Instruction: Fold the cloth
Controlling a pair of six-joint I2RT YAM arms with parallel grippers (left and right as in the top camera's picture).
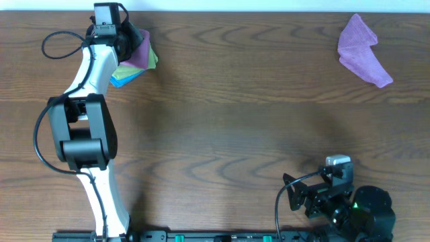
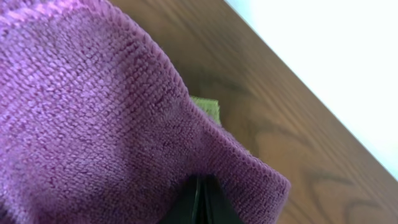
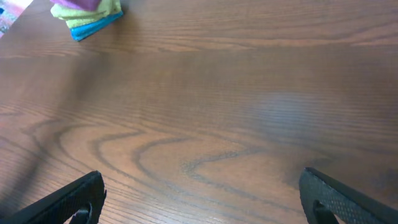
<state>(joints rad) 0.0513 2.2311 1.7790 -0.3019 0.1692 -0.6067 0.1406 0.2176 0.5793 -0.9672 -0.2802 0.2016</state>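
Observation:
The pinkish-purple cloth (image 1: pixel 139 55) lies on top of a small stack at the table's far left, over a green cloth (image 1: pixel 152 59) and a blue one (image 1: pixel 121 81). My left gripper (image 1: pixel 127 42) is at the stack, its fingers mostly hidden by the wrist. In the left wrist view the cloth (image 2: pixel 93 112) fills the left half of the frame and the jaws (image 2: pixel 202 202) are shut on its fold, with a bit of green (image 2: pixel 208 107) behind. My right gripper (image 1: pixel 295 193) is open and empty near the front right edge (image 3: pixel 202 193). The stack shows far off in the right wrist view (image 3: pixel 81 6).
A bluer lavender-purple cloth (image 1: pixel 361 50) lies crumpled at the far right. The table's far edge (image 2: pixel 292 74) runs close behind the stack. The left arm (image 1: pixel 84 128) stretches from the front edge to the far left.

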